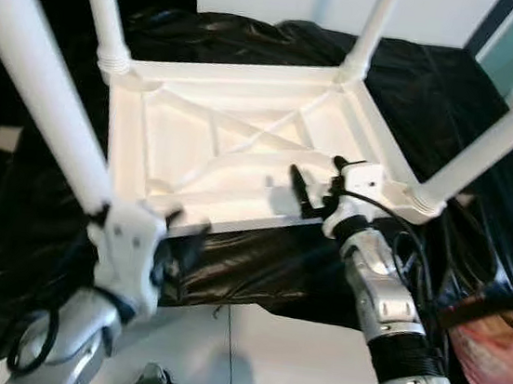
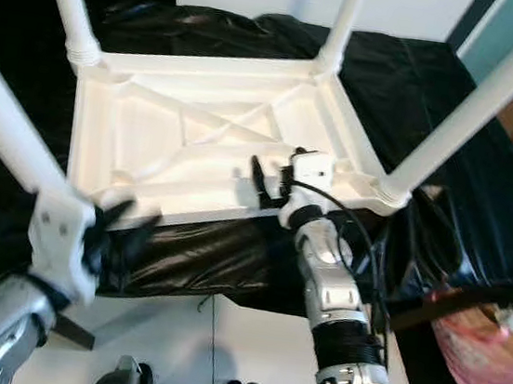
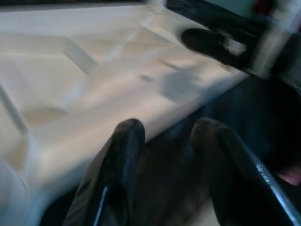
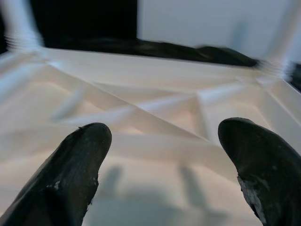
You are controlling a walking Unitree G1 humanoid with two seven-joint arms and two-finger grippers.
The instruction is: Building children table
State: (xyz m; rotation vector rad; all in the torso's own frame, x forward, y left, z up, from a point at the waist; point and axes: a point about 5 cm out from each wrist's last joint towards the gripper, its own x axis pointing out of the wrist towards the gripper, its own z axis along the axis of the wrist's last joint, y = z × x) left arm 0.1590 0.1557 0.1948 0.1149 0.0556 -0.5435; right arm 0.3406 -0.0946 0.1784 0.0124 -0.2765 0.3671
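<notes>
A: Status on the build?

B: Looks nearly done. Upside-down white table (image 1: 233, 156) on the black-covered surface (image 1: 409, 89), ribbed underside facing up, all four legs seated in the corner sockets: far left leg (image 1: 102, 4), far right leg (image 1: 375, 29), near right leg (image 1: 497, 137), near left leg (image 1: 36, 81). Probably left: confirming tightness, flipping upright.

A: Grippers?

B: Right gripper (image 1: 318, 188) over the near edge of the underside, fingers spread wide in the right wrist view, pinching nothing. Left gripper (image 1: 181, 234) low by the near left corner, just beside the table edge, fingers (image 3: 117, 160) apart, nothing between them.

A: Blind spots?

B: Leg tops cut off by the frame. Can't tell whether the threads are fully home. Left side motion-blurred. Pink item (image 1: 498, 358) at far right, partly cropped, can't identify.
</notes>
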